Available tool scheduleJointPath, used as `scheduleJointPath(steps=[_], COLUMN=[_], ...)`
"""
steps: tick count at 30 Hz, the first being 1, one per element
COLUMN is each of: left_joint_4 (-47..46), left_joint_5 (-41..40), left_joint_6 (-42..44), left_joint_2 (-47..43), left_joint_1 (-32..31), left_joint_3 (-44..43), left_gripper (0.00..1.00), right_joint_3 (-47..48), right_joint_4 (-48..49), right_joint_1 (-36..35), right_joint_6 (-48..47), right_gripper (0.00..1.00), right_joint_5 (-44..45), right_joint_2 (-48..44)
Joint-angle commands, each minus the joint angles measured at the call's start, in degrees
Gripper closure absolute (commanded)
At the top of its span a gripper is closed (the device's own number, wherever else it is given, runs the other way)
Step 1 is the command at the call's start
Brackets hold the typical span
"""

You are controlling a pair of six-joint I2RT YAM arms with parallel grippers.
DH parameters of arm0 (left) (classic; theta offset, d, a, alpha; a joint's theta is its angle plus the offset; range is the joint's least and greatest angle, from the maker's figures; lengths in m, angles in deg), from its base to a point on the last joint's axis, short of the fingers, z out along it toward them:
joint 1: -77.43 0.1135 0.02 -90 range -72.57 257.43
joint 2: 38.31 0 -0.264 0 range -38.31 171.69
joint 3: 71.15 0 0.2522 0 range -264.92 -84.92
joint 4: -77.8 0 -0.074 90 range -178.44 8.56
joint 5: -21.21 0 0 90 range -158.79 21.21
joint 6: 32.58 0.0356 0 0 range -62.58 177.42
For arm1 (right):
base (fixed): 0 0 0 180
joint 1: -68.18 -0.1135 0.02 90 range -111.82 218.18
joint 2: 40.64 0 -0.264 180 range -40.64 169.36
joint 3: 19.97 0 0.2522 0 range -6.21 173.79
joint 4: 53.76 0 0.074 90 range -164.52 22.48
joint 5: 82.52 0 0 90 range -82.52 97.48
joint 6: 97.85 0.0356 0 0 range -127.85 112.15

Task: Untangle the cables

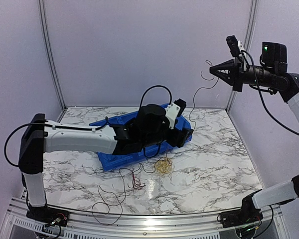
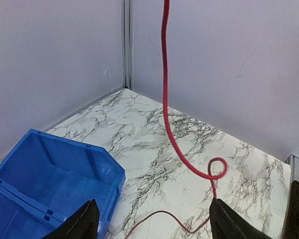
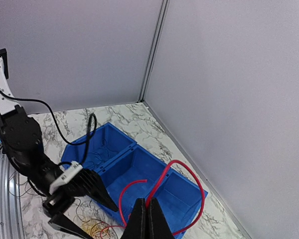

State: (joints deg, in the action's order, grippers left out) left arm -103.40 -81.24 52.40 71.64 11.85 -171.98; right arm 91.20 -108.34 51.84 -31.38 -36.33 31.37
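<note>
Cables (image 1: 135, 183) lie in loose bundles on the marble table (image 1: 214, 164), just in front of a blue bin (image 1: 109, 162), with a yellow bundle (image 1: 163, 167) a little to the right of the darker strands. One red cable (image 2: 164, 99) is off the table for most of its length. The right gripper (image 3: 147, 215) is clenched on its upper end, high near the back corner, and the strand hangs down to the tabletop, where it curls into a small loop.

The left gripper (image 2: 154, 219) hovers well above the table by the bin's right end with its jaws spread wide and nothing between them. The lower part of the red cable runs across the table just ahead of its fingers.

The step in hand looks like drawing this one strand clear of the rest. Next, the left gripper probably needs to pinch either the red cable lower down or the bundle it trails from, so the raised arm can pull it free. The strand is thin and limp, so the jaws must close squarely on it. A hard pull could also drag the whole tangle along.
</note>
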Motion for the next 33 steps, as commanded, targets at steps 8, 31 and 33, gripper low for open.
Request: scheduleJointPath(steps=[8, 31, 33], left_joint_4=[-5.08, -9.64, -10.68], left_joint_5=[10.17, 12.27, 12.27], left_joint_6=[-1.81, -16.54, -16.97], left_joint_2=[15.28, 26.38, 26.37], left_joint_1=[1.81, 2.17, 2.13], left_joint_3=[-7.29, 1.96, 3.12], left_gripper=[0.39, 0.65, 0.68], right_joint_3=[10.17, 51.98, 52.16], right_joint_4=[-0.35, 27.14, 31.13], right_joint_1=[-0.79, 27.03, 29.84], right_joint_6=[3.77, 25.08, 27.37], right_gripper=[1.0, 1.0, 1.0], right_joint_5=[-6.88, -6.28, -5.52], right_joint_2=[2.0, 17.2, 16.92])
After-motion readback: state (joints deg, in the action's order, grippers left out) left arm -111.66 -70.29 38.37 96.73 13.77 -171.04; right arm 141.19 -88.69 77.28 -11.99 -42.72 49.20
